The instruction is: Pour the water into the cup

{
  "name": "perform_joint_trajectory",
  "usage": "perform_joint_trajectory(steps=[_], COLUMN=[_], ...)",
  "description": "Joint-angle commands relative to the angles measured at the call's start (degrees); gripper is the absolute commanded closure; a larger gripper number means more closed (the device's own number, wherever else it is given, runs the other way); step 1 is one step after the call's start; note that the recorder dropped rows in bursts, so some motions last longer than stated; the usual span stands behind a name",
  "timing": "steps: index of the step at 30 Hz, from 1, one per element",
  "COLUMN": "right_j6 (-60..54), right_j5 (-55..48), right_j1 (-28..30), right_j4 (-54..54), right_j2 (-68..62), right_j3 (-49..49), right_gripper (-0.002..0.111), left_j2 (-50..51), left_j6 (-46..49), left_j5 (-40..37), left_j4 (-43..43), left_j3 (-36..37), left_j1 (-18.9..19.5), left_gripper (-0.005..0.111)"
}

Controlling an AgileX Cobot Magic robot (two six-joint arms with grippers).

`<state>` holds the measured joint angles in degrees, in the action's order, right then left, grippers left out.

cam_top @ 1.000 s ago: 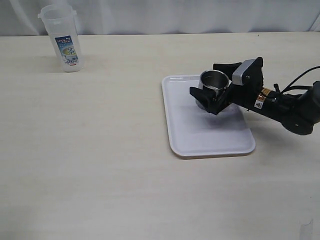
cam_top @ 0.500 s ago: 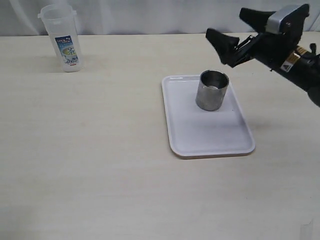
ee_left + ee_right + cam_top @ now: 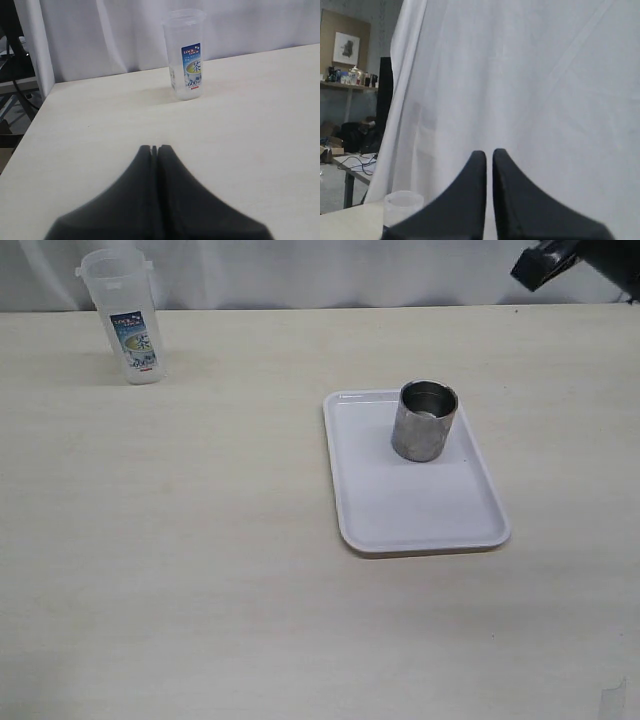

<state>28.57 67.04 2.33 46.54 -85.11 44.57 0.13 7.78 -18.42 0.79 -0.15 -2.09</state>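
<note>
The cup, a grey steel tumbler, stands upright on the far part of a white tray. Nothing is holding it. The clear plastic jug with a blue label stands at the table's far left; it also shows in the left wrist view, and its rim shows in the right wrist view. My right gripper is raised high at the top right, far from the cup; its fingers stand nearly together with nothing between. My left gripper is shut and empty over bare table, well short of the jug.
A white curtain hangs behind the table. The table's left edge shows in the left wrist view, with cables and room clutter beyond it.
My right gripper let go of the cup, rose up and back to the top right, and its jaws came nearly together. The cup stays upright on the tray.
</note>
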Motion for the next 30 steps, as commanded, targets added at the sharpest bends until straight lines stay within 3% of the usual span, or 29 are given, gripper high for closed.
perform_joint_trajectory(steps=[1, 7, 10, 30], right_j6=[5.3, 13.1, 20.4, 33.7], right_j5=[-6.8, -29.1, -40.6, -42.4], right_j1=[0.1, 0.1, 0.1, 0.1], right_j4=[0.4, 1.1, 6.5, 8.9], right_j2=[7.0, 20.3, 29.8, 73.7], right_j3=[-0.4, -0.4, -0.9, -14.2], right_gripper=[0.104, 0.104, 0.104, 0.104], left_j2=[-0.1, -0.1, -0.1, -0.1], left_j6=[-0.2, -0.2, -0.2, -0.2], left_j5=[0.7, 0.7, 0.7, 0.7], left_j4=[-0.5, -0.5, -0.5, -0.5], left_j3=[0.2, 0.2, 0.2, 0.2], left_j1=[-0.6, -0.6, -0.6, -0.6], left_gripper=[0.107, 0.107, 0.107, 0.107])
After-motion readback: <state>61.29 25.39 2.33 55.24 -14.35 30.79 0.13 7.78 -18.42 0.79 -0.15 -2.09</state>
